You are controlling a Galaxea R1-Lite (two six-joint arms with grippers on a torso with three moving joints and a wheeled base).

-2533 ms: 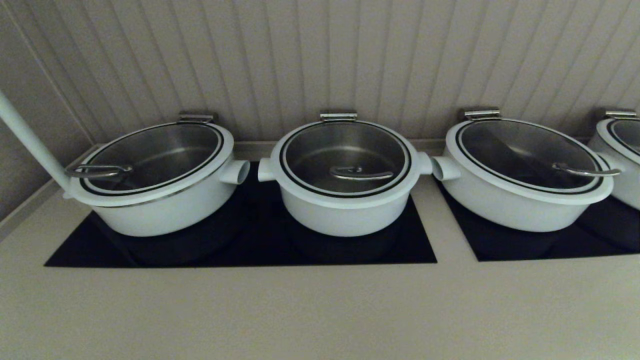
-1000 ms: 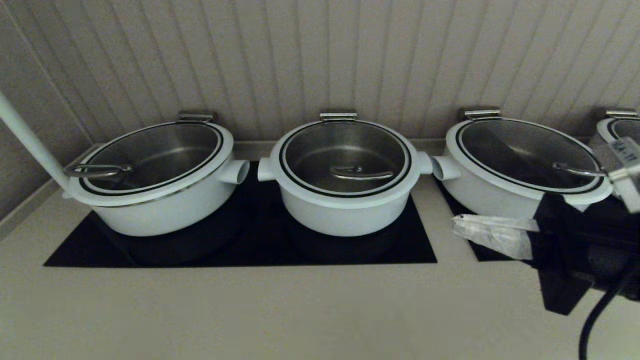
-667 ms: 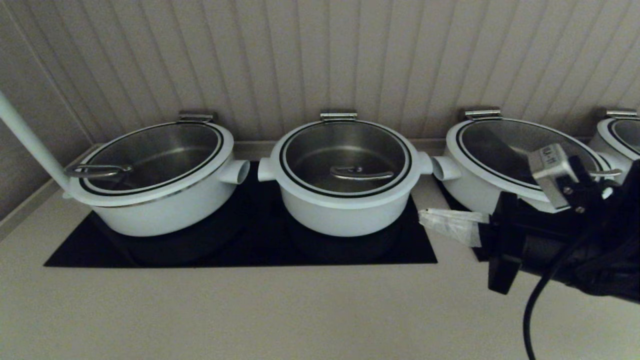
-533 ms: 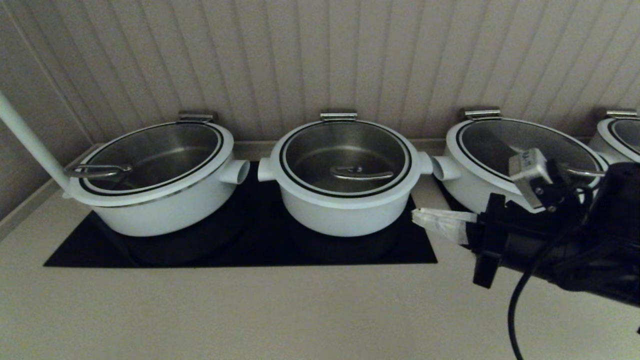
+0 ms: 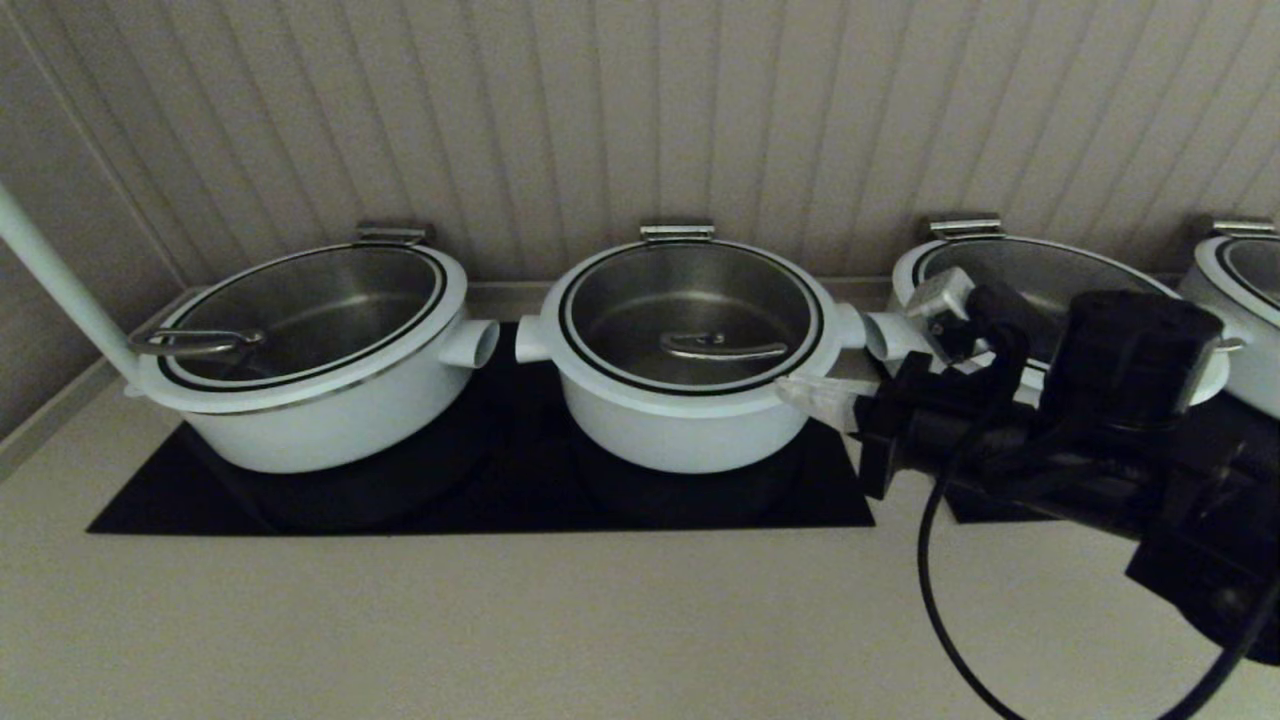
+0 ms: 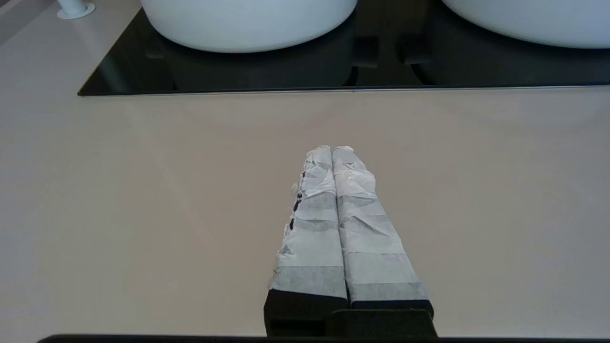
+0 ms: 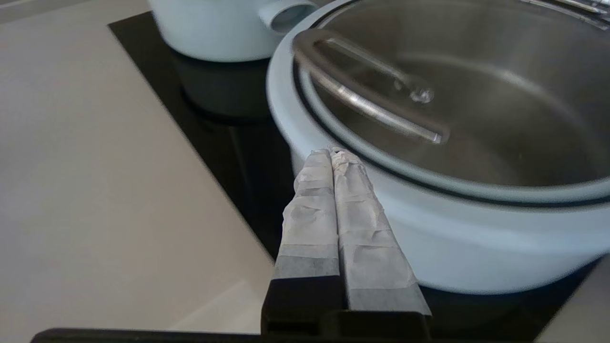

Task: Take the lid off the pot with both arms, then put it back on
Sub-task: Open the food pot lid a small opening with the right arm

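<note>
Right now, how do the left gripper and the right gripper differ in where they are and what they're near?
The right gripper sits at the rim of the pot, its tips right beside the lid's edge; the left gripper hovers over the bare counter, short of the black cooktop. The right gripper shows in the head view; the left does not. Both are shut, empty and wrapped in pale tape.

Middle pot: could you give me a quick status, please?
Right gripper shut, at the pot rim. Left gripper shut, over bare counter. Lid still on.
</note>
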